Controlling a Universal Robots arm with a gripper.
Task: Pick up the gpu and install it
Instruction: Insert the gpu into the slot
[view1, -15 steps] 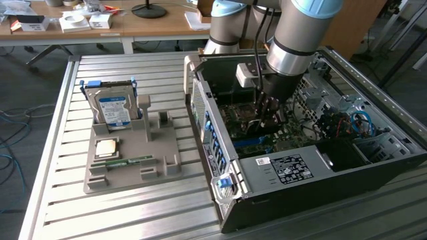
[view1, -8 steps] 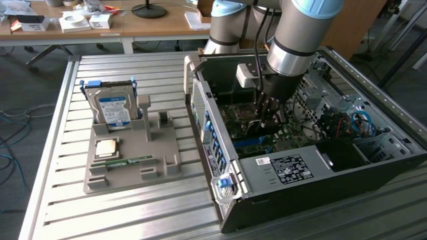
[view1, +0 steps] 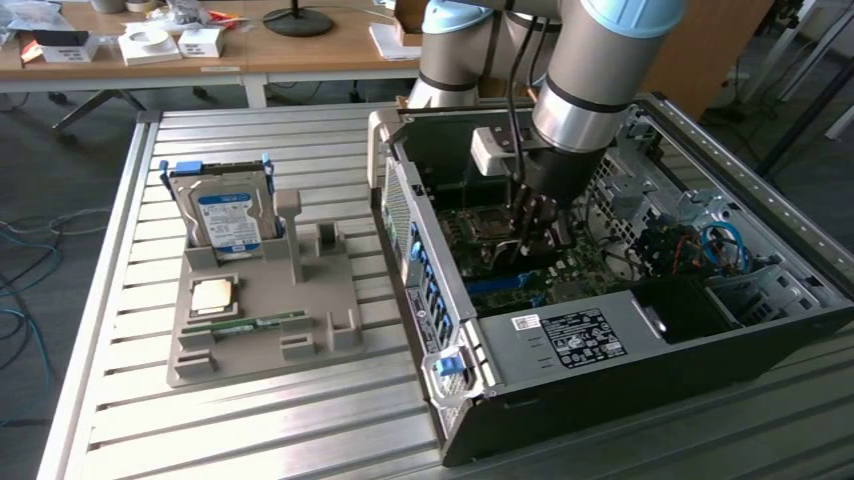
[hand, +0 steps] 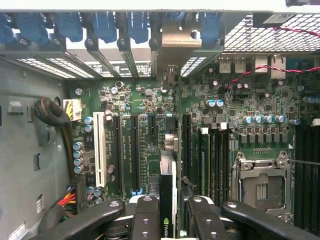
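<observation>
My gripper (view1: 538, 225) reaches down into the open computer case (view1: 400, 200). In the wrist view my gripper (hand: 169, 205) is shut on the gpu (hand: 167, 180), a thin dark card seen edge-on between the black fingers (hand: 145, 217). Its pale metal bracket (hand: 175, 42) stands at the case's rear slot openings, beside the blue latches. The card runs over the green motherboard (hand: 140, 100), in line with the expansion slots. Whether its edge sits in a slot I cannot tell.
Beside the case, a grey fixture (view1: 267, 310) on the slatted metal table carries a hard drive (view1: 230, 220), a square processor (view1: 214, 295) and a green memory stick (view1: 247, 325). Inside the case, cables (hand: 50, 112), memory slots and the processor socket (hand: 260, 185) crowd around the card.
</observation>
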